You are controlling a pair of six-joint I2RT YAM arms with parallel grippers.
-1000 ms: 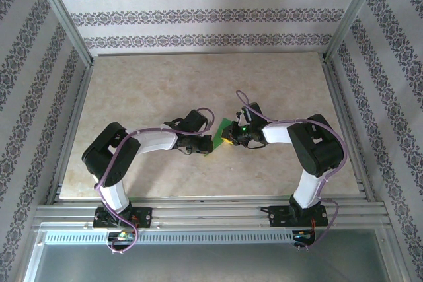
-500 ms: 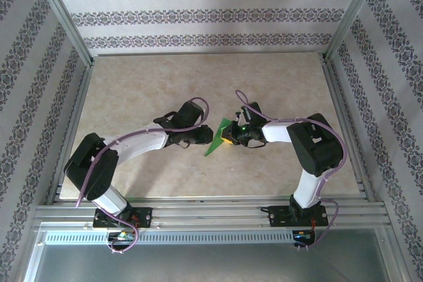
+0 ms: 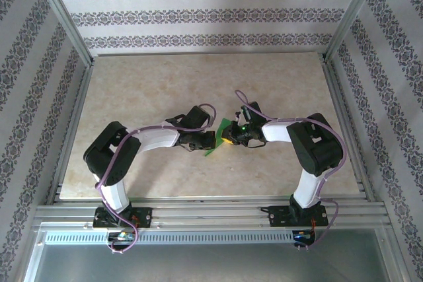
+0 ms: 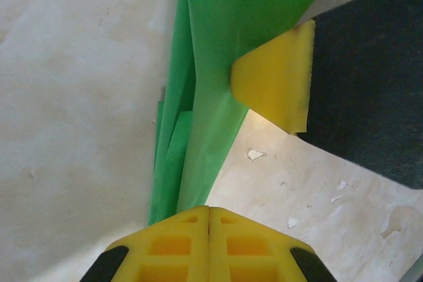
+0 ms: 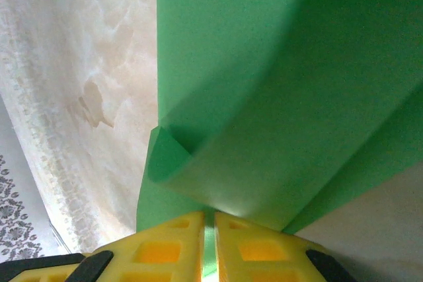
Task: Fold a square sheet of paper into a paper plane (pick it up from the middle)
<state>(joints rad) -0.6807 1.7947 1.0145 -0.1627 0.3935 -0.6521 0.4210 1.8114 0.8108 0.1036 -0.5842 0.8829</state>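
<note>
Top external view: the beige marbled table [image 3: 165, 77] is seen across the middle of the frame, bounded by aluminium rails [image 3: 198, 211] along its lower edge and by patterned walls [image 3: 211, 18] at the top and both sides. Wide bare surface is left in the upper half and toward the left and right edges; the work is crowded at the centre.

The left arm [image 3: 142, 142] is bent in from the lower left and the right arm [image 3: 310, 143] from the lower right. The left gripper [image 3: 205, 141] and right gripper [image 3: 229, 138] are set just beside each other, and the green paper [image 3: 213, 148] lies between them, slightly below the frame's centre.

In the left wrist view, the yellow fingers [image 4: 178, 242] are pressed together at the bottom edge, with the paper's narrow creased end lying under their tips. Its layered edges run to the top of the frame, and the other gripper's yellow fingertip touches its right edge.

In the right wrist view, the fingers are slightly apart on the paper, with a green sliver seen in the slit. A folded corner [image 5: 165, 156] is seen left of centre. Small white flecks [image 4: 254, 154] are scattered on the table in the left wrist view.
</note>
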